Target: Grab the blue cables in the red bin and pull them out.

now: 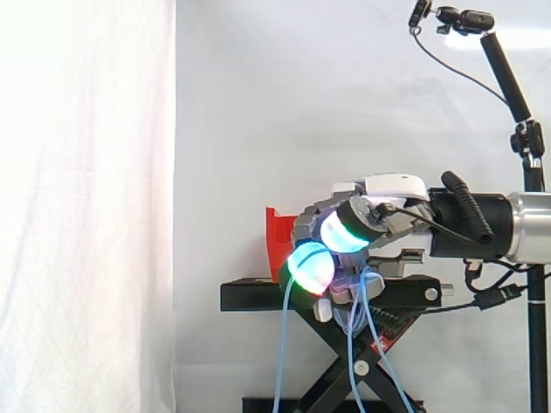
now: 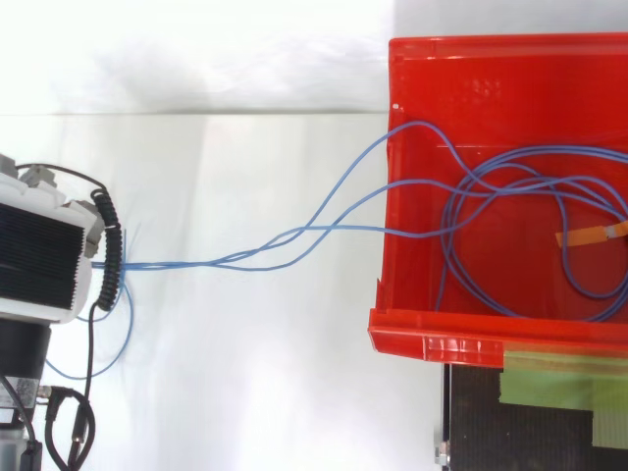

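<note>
Several thin blue cables run loosely from the red bin leftward over its side wall to my hand at the left edge. Loops of the cables still lie coiled inside the bin. In the side view my hand is in front of the red bin, level with its lower part, with its fingers curled round the cables. Strands of the blue cables hang from the hand down past the stand. One slack loop droops below the hand in the top view.
The bin sits on a black scissor stand with green tape on its top. An orange tag is wrapped on a cable inside the bin. A camera on a black pole stands at the right, before the pale wall.
</note>
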